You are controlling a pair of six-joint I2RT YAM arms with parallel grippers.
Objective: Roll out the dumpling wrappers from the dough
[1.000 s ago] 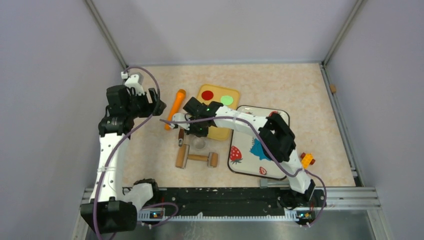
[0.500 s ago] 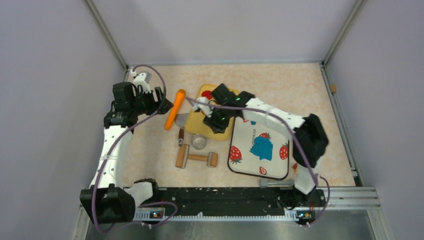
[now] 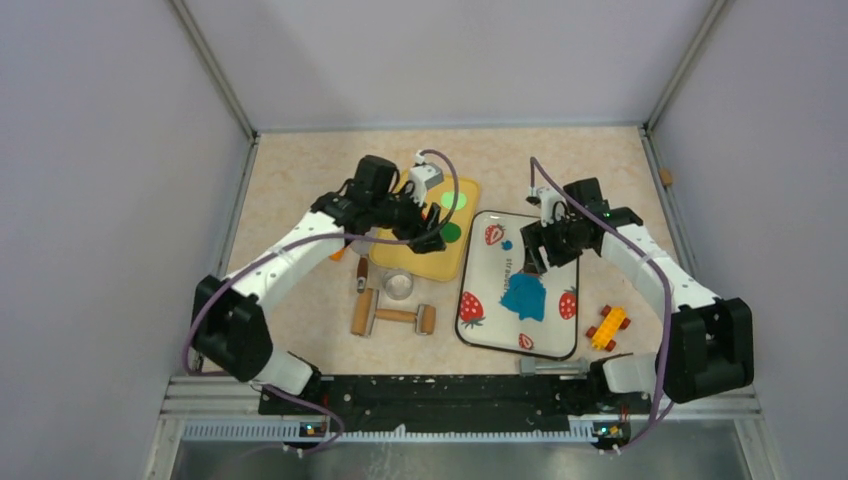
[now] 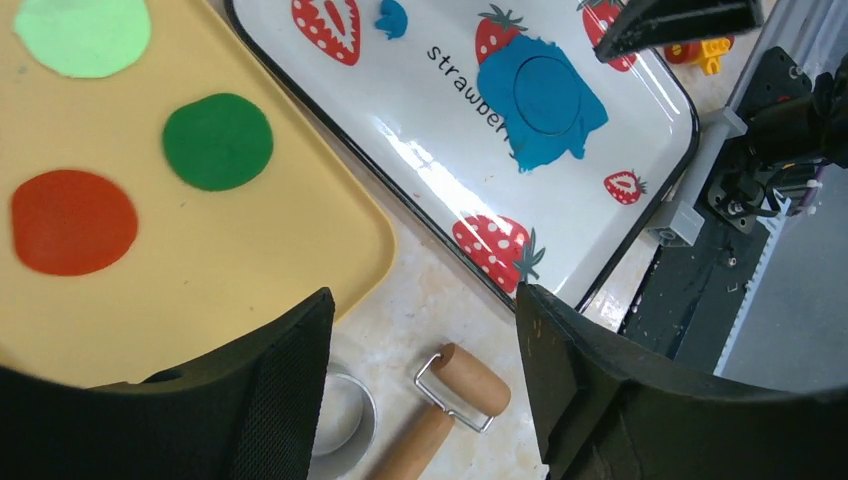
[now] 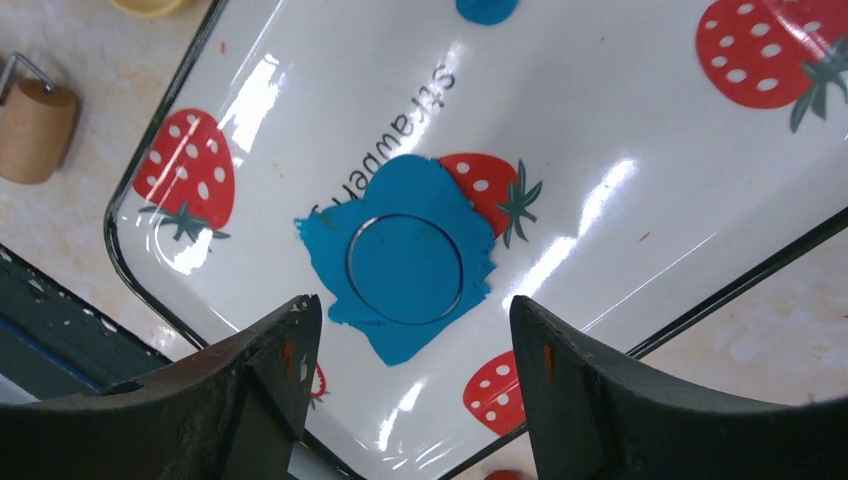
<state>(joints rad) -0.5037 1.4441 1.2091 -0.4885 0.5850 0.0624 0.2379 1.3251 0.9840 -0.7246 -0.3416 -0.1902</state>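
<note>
Dough [image 5: 325,262] lies pressed flat on the strawberry tray [image 3: 500,328], with a clean round wrapper [image 5: 405,268] scored into its middle but not yet lifted free. Across the tabletop [image 3: 300,170] we see both arms newly placed. The left arm, folded back at the left edge a second ago, now stretches over the yellow tray [image 4: 260,250], its left fingers [image 4: 300,350] spread wide and holding nothing. The right arm has swung away from the yellow tray's near edge to hang above the blue patch. Its right fingers [image 5: 275,360], shut a second ago, now stand apart and empty. Left behind, just beside the rolling pin [image 3: 393,315], stands the ring cutter [image 3: 398,286]. The red disc [image 4: 73,222], dark green disc [image 4: 217,141] and pale green disc [image 4: 82,35] wait on the yellow tray. A blue scrap [image 4: 391,16] sits at the strawberry tray's far end. We judge the cutting done, with lifting the wrapper out the next step.
</note>
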